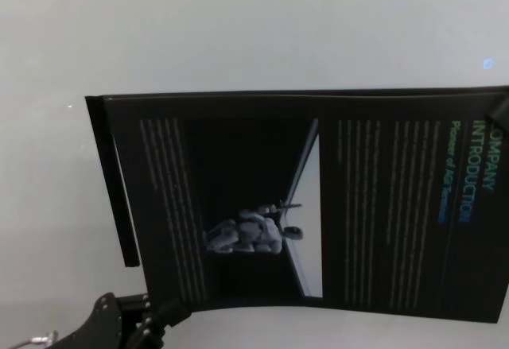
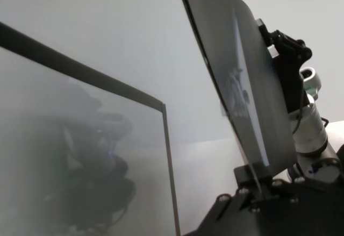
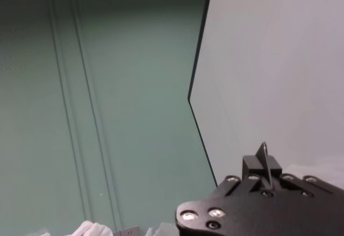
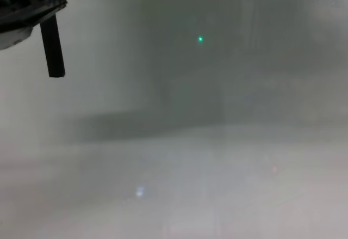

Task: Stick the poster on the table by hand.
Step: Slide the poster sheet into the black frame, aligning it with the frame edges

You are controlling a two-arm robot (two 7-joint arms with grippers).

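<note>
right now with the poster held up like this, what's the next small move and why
Probably bring the poster down flat toward the table. The left gripper holds one corner and the right gripper the opposite corner, and the left wrist view shows the sheet tilted, clear of the surface, so nothing is stuck yet.

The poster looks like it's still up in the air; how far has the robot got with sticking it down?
Done: the poster is picked up, the left gripper pinching its near edge and the right gripper at its far corner. In hand: in the left wrist view it hangs tilted, off the pale table. Left: lowering it flat and pressing it on; nothing shows it stuck anywhere yet.
</note>
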